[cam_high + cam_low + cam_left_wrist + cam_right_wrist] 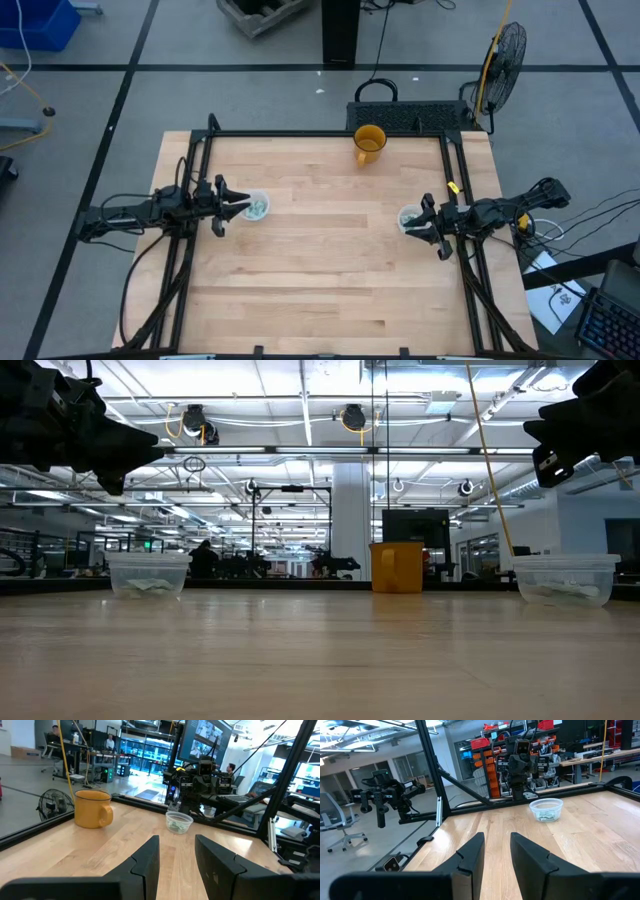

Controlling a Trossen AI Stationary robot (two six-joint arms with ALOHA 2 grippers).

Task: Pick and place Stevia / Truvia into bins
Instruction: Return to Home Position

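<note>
No pale green and white paper sweetener packets (547, 816) lie loose on the pale wooden surface (320, 270). Those that show sit inside the two small round bins of clear plastic. The left clear cup (257, 207) stands near the middle of the surface's left edge and the right clear cup (410, 217) near the middle of its right edge. How the packets' long sides lie inside the cups cannot be told. The left pincer (236, 205) hangs with its fingers high over the left clear cup. The low view shows it raised above the rim, and it is released and empty, its fingers pointing level, inward over the cup. The right pincer (424, 222) mirrors it over the right clear cup, also released and holding nothing. Each cup thus lies below its nearer pincer's fingers. A retreat to rest, as I judge it, should draw each arm backward toward its own edge, away from the cup, with little risk of a knock. The round yellow-orange mug (369, 143) stands at the middle of the far edge, well apart from both.
</note>
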